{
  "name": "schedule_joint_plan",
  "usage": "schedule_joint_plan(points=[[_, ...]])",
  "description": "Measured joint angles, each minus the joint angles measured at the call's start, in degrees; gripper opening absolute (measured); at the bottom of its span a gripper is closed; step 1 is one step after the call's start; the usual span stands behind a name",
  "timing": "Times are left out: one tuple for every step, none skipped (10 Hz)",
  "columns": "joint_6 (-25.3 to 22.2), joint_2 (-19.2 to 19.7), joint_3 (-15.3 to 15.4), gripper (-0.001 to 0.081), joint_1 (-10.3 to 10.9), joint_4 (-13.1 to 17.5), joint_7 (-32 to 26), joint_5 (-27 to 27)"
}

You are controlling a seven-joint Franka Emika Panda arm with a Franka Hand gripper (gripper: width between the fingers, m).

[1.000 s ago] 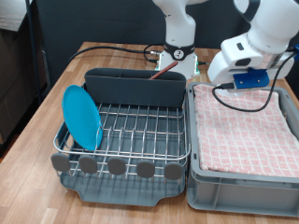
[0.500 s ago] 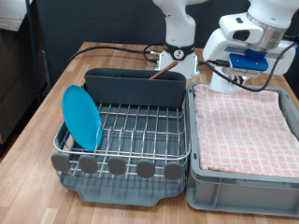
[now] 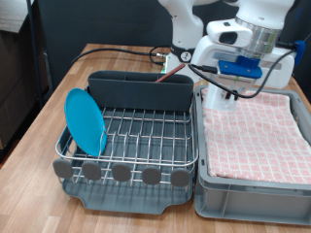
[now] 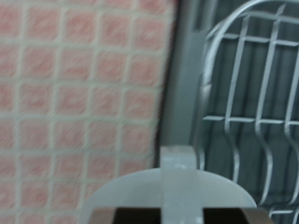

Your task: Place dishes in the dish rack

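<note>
The light-blue plate stands on edge in the left side of the dish rack. My gripper hangs above the seam between the rack's right side and the grey crate. In the wrist view a white rounded mug with its handle stub sits close under the hand, held there, above the rack wires and the pink-checked cloth. The black fingertips show, gripping the handle. The wooden spoon is in the grey cutlery bin.
The grey crate lined with pink-checked cloth stands at the exterior view's right of the rack. The grey cutlery bin runs along the rack's far side, round grey discs along its near side. Cables lie behind.
The arm has risen from over the crate and moved towards the exterior view's left, to the edge of the rack. The plate has not moved.
</note>
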Motion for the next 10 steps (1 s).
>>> schedule_joint_plan(points=[[1.97,1.02,-1.34,0.0072,-0.30,1.23,1.37,-1.65],[4.58,2.00,-2.40,0.0072,-0.71,2.42,1.40,-2.56],[6.09,3.33,-2.66,0.0072,-0.96,3.55,1.28,-2.86],[5.47,3.33,-2.61,0.0072,-0.94,3.54,1.28,-2.63],[5.23,3.34,-2.59,0.0072,-0.97,3.68,1.13,-2.05],[5.05,3.49,-2.57,0.0072,-1.22,4.29,-0.18,0.17],[4.97,3.88,-2.55,0.0072,-1.69,5.32,-2.43,3.10],[4.80,4.45,-2.54,0.0072,-2.24,6.53,-4.59,5.46],[4.12,5.19,-2.55,0.0072,-2.79,8.00,-6.33,6.88],[3.65,6.03,-2.58,0.0072,-3.30,9.50,-7.63,7.72]])
